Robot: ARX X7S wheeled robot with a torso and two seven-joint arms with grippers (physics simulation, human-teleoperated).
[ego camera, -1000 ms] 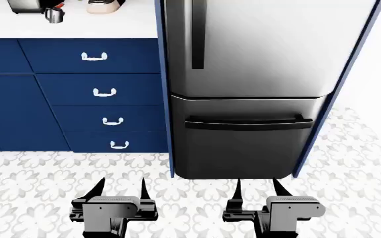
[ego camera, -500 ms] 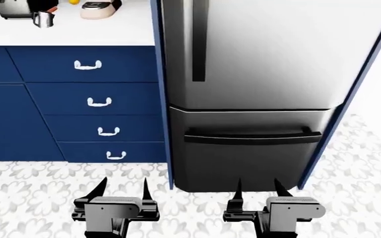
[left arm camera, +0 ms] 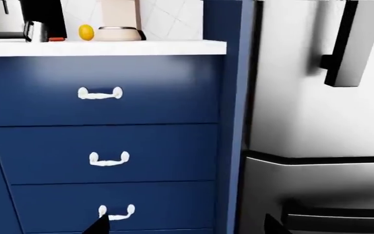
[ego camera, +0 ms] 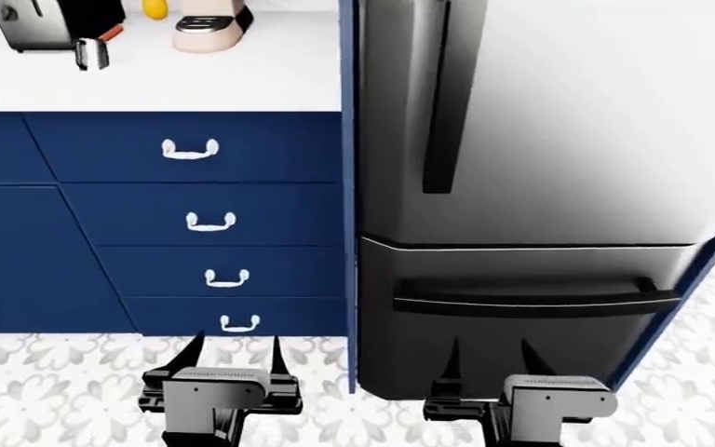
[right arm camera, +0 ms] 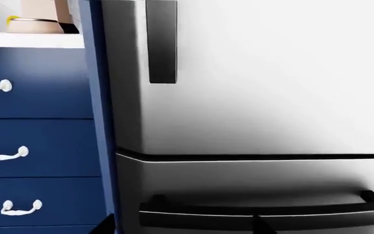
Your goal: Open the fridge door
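Patterned tile floor (ego camera: 34, 372), brushed-steel fridge door (ego camera: 581, 121)

Navy drawers (ego camera: 196, 219), white counter (ego camera: 146, 84), patterned floor (ego camera: 60, 391).

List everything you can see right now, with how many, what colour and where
fridge door: one, steel, upper right, shut
door handle: one, black, vertical, door's left side
freezer drawer: one, dark steel, below door, horizontal black handle
cabinet drawers: navy, left of fridge
drawer handles: four, white, stacked
counter: one, white, above drawers
appliances: several, back of counter
yellow item: one, on counter
floor: patterned grey-white
left pincer: open, empty
right pincer: open, empty
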